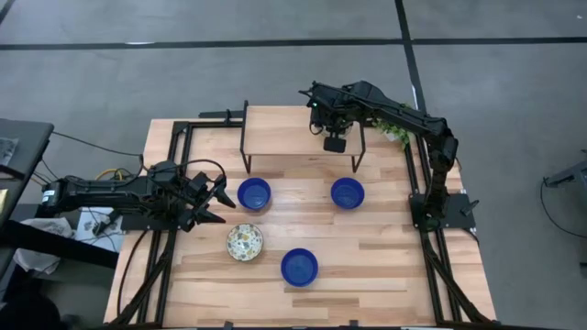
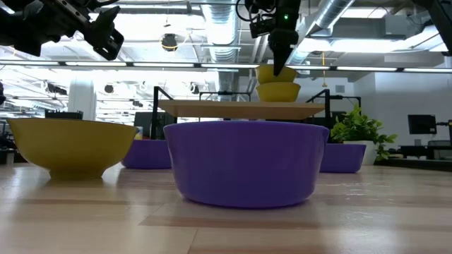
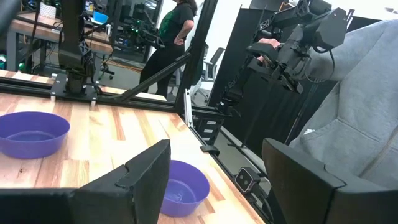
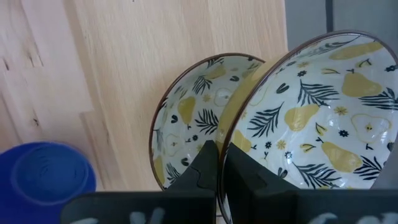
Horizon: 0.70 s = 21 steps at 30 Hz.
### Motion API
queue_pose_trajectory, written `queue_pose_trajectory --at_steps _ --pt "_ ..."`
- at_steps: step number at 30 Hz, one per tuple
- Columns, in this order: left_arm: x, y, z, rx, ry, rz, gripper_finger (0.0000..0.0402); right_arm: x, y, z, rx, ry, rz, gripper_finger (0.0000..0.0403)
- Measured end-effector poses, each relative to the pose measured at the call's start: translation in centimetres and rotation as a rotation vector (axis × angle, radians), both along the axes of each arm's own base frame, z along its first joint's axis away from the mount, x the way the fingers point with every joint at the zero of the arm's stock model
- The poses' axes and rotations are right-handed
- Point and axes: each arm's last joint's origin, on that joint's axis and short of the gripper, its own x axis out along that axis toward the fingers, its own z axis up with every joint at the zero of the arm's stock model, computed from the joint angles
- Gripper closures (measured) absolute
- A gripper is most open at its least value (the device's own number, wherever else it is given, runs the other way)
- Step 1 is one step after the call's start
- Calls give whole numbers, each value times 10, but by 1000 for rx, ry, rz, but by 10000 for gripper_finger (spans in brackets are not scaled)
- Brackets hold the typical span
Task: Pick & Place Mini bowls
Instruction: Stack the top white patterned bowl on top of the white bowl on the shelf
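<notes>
Two patterned bowls, white inside with yellow pears, sit on the raised wooden shelf (image 1: 275, 124): one (image 4: 186, 124) lies flat, the other (image 4: 323, 112) overlaps it from above. My right gripper (image 4: 217, 152) reaches over the shelf and is shut on the upper bowl. A third patterned bowl (image 1: 245, 242) rests on the table. Three blue bowls (image 1: 254, 193) (image 1: 348, 192) (image 1: 299, 266) stand upright on the table. My left gripper (image 1: 220, 200) hovers open above the table, just left of the nearest blue bowl. My right gripper pinches the upper patterned bowl by its rim (image 4: 231, 140), one finger (image 4: 249, 171) inside the bowl and one (image 4: 202, 165) outside. It comes from above, pointing down (image 2: 277, 63). The bowl sits over the lower bowl (image 2: 277, 92); whether they touch I cannot tell.
The shelf stands on thin black legs (image 1: 246, 151) at the table's far side. A green plant (image 1: 396, 128) is at its right end. Black frame rails (image 1: 174, 147) edge the table. A person in a grey sleeve (image 3: 360, 106) stands beyond the table.
</notes>
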Motion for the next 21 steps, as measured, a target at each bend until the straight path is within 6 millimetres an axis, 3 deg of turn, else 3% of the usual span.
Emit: queue_pose_trajectory --at_steps 21 --pt "0 0 0 42 -23 8 149 -1 1 0 25 -23 -83 403"
